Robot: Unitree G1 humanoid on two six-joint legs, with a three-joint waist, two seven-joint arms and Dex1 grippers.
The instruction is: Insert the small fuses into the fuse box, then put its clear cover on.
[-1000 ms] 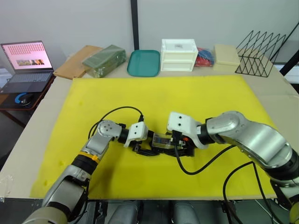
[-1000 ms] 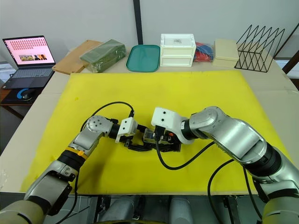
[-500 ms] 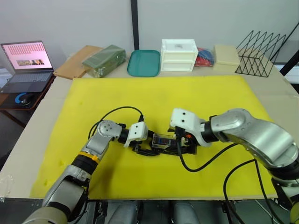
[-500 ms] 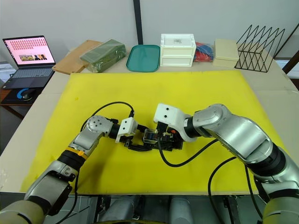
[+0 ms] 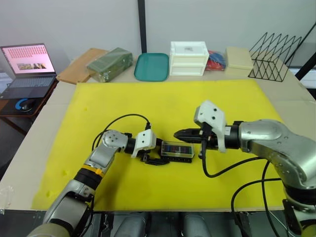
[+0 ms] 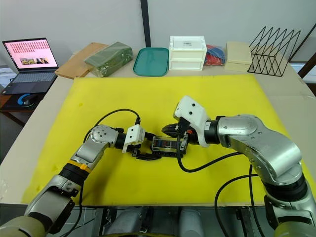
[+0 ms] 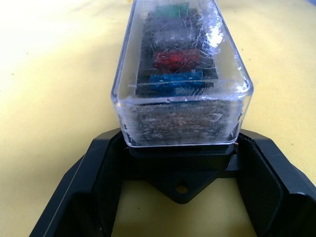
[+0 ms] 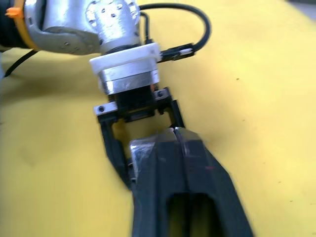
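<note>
1. I see the fuse box [image 5: 177, 152] lying on the yellow mat [image 5: 163, 103], a little toward me from the mat's middle, with the clear cover [image 7: 180, 74] already sitting over it. Through the cover I can make out green, grey, red and blue-teal fuses [image 7: 177, 59] in their slots.
2. Its long axis runs across my view, left to right, and that line points straight into my left gripper [image 5: 154, 159].
3. The left gripper has its fingers spread around the box's left end tab; in the left wrist view they flank the end, and I can't confirm they are pressing on it, so I call them apart.
4. My right gripper [image 6: 168, 129] hovers just above and behind the box's right half, fingers pressed together with nothing between them, tips pointing toward the left arm.
5. I judge the left arm nearer, and whether the cover is fully clicked down I cannot tell; if it needs a press, the right gripper is best placed, dropping along the box's length.
</note>
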